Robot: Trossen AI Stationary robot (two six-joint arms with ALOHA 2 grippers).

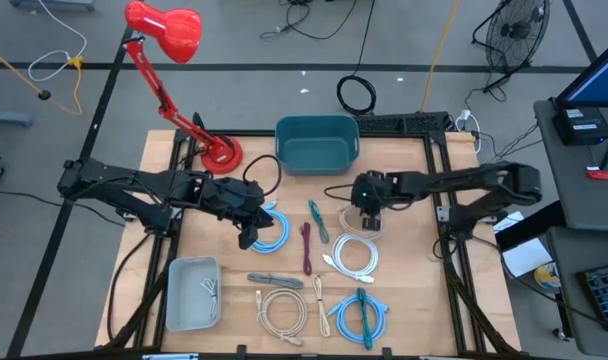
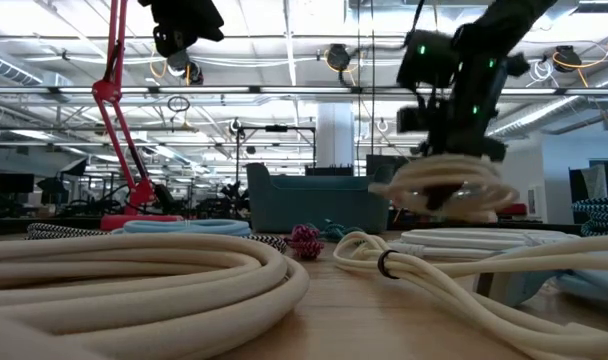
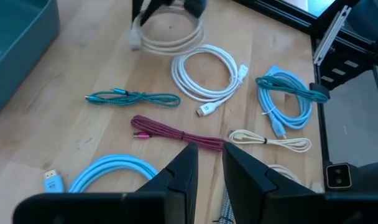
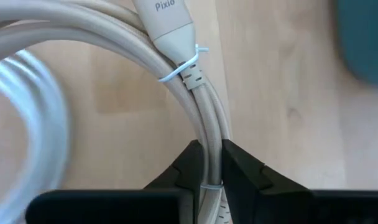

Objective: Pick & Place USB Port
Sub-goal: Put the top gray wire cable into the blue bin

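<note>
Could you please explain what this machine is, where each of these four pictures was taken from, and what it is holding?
It is a robot with two dark arms at a wooden table, each ending in a two-finger gripper. One picture looks straight down from above, one looks level across the tabletop, and two come from cameras on the wrists. On the table lie coiled cables in white, blue, teal and dark red, a grey tray, a teal bin and a red lamp. The right gripper is shut on a cream cable, lifted off the table in the level view. The left gripper hovers empty above a light blue cable, its fingers slightly apart.
</note>
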